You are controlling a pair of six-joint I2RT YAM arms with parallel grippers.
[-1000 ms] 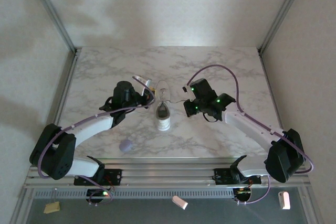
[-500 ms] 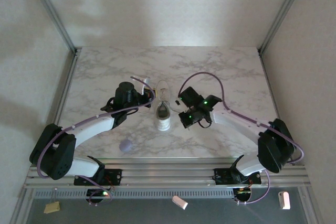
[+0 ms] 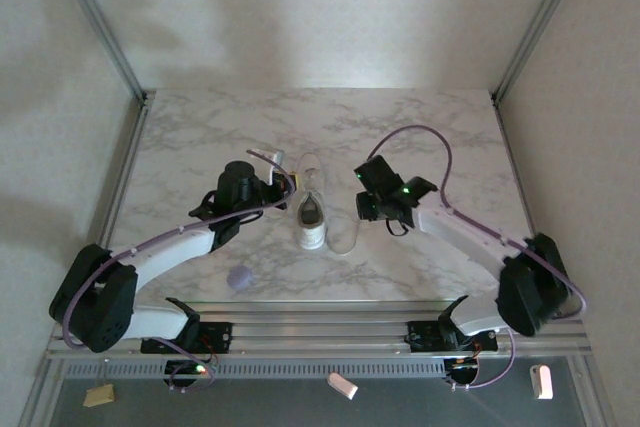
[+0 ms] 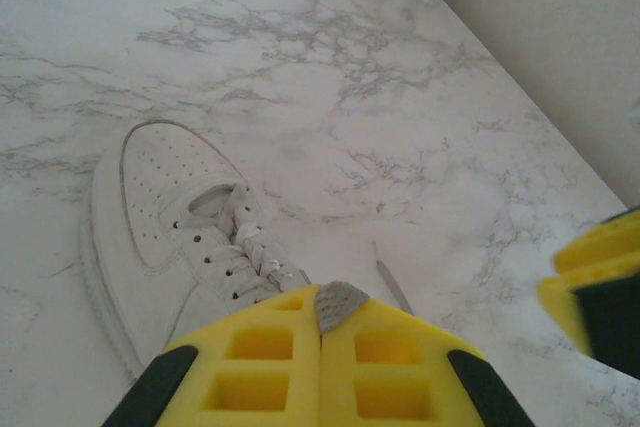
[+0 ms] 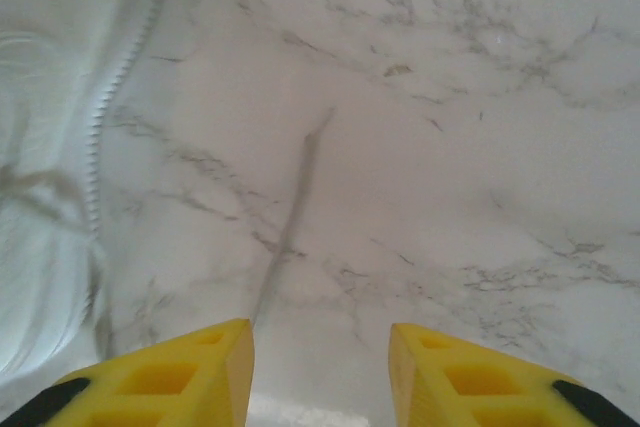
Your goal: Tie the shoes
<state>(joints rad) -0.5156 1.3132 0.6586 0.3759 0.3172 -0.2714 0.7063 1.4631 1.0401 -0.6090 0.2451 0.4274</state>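
Observation:
The white sneaker (image 3: 312, 223) lies mid-table, toe pointing away from the arms; in the left wrist view the sneaker (image 4: 170, 217) shows its laced top. My left gripper (image 3: 288, 192) is at the shoe's left side. Its fingers (image 4: 322, 299) are shut on a grey-white bit of lace (image 4: 341, 304). A loose lace end (image 4: 391, 284) rests on the marble. My right gripper (image 3: 361, 209) is just right of the shoe, low over the table. In its own view the right gripper (image 5: 320, 337) is open, with a thin lace (image 5: 295, 202) running toward its left finger (image 5: 215, 367). The sole (image 5: 50, 197) is blurred at left.
A small lavender blob (image 3: 240, 278) sits near the table's front edge, left of the shoe. A thin loop of lace (image 3: 345, 239) curves on the marble to the right of the sneaker. Metal frame posts (image 3: 100, 22) and side walls bound the table.
My right arm swung in toward the shoe, then drew back slightly to the right. A lace loop now lies right of the sneaker. The left arm hardly moved.

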